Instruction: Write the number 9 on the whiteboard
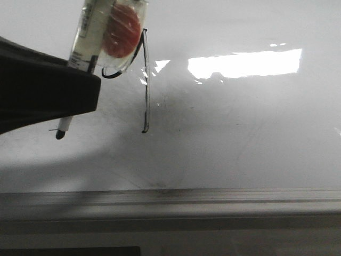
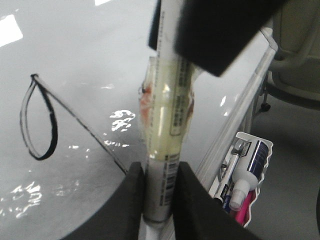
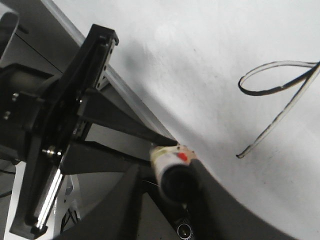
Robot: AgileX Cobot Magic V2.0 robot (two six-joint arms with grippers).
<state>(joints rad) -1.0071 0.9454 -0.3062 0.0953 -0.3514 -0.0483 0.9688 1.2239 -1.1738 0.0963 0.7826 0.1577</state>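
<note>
glossy whiteboard (image 1: 240, 154), faint smears, grey rail. thin black number 9 (image 1: 146, 80): teardrop loop, straight stem. left end effector (image 2: 160, 200) clenched on marker (image 2: 167, 130), tip beside stem. right end effector (image 3: 172, 192) at the upper end of the same marker.

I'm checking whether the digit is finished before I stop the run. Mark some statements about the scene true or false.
1. The number 9 on the whiteboard has both a loop and a long stem. True.
2. The marker has its tip on the bottom end of the stem. False: in the front view the tip is to the left of the stem, clearly apart from it.
3. The left gripper is open and empty. False: its fingers are closed around the marker's barrel.
4. A white holder with a bottle and pens sits beyond the board's rail. True.
</note>
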